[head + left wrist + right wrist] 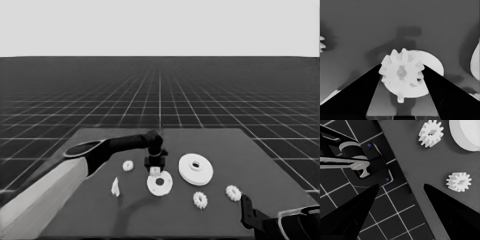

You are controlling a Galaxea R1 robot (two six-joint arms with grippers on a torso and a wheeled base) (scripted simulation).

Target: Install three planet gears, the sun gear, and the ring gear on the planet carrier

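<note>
A dark table sits on a gridded floor under a pale band. The left gripper hangs just above the smaller round part, its fingers clamped on a small gear over that part's rim. The larger round part lies just beside it. Three more gears lie loose: one on the left side, two nearer the right gripper, parked at the table's corner with fingers apart. A thin white piece lies at the left.
</note>
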